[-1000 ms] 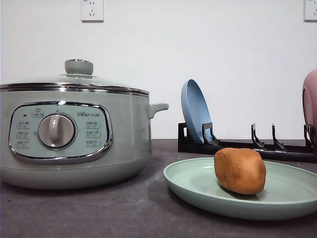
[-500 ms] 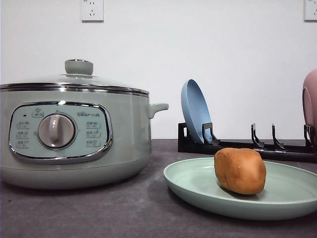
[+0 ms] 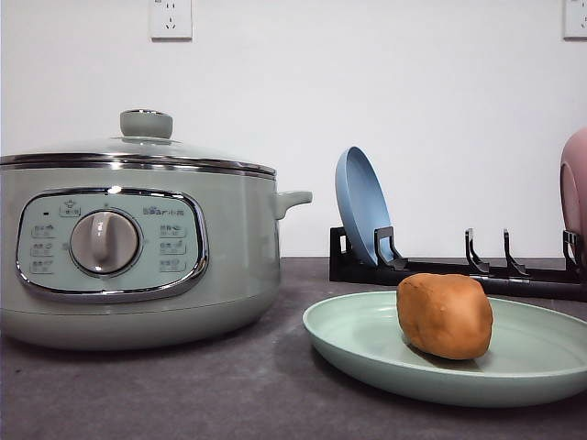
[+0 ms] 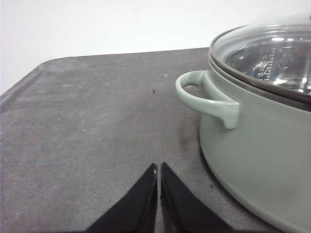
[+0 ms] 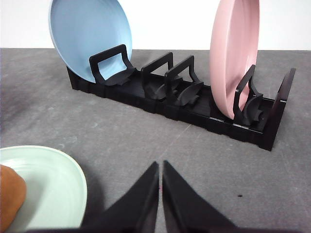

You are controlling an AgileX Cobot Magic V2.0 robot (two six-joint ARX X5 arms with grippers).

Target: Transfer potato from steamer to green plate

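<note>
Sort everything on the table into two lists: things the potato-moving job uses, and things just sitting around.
Part of the job:
potato, lying on the green plate
steamer, lid on

Just lying about:
blue plate, standing in the black rack
pink plate, standing in the same rack

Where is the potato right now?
In the front view the potato sits on the green plate at right, in front of the black rack and right of the lidded steamer.
</note>
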